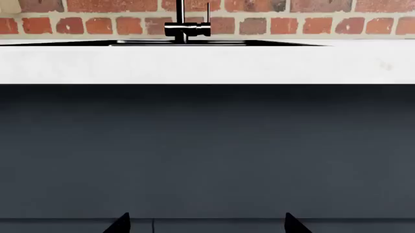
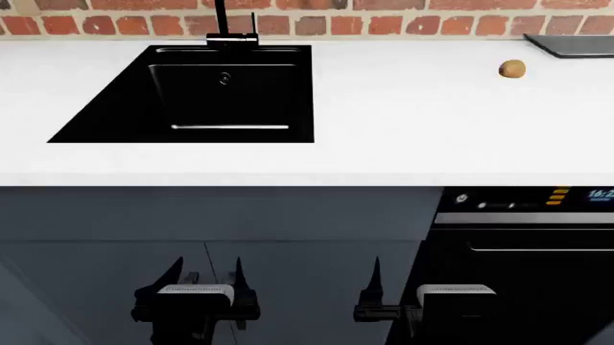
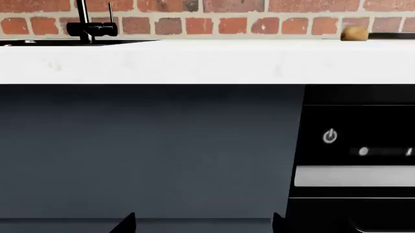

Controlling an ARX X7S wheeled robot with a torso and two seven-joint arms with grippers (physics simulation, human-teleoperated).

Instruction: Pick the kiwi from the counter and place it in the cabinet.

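Up on the matte white counter (image 2: 403, 122), head view: fuzzy tan kiwi (image 2: 512, 68) far right, well apart from the black sink (image 2: 192, 93). Left claw (image 2: 206, 277) and right claw (image 2: 398, 287) hang low by the grey cabinet (image 2: 307, 215), both spread, holding nothing. Right wrist view: kiwi (image 3: 354, 33) against brick.

A black rectangular sink (image 2: 206, 97) is seen with a black faucet (image 2: 228, 29) standing at its back edge, against a red brick wall (image 2: 384, 21). Dark grey cabinet fronts (image 2: 211, 215) are shown below, and beside them a black appliance (image 2: 528, 237) with a lit control panel. A dark flat cooktop (image 2: 576, 44) is glimpsed at the far right.
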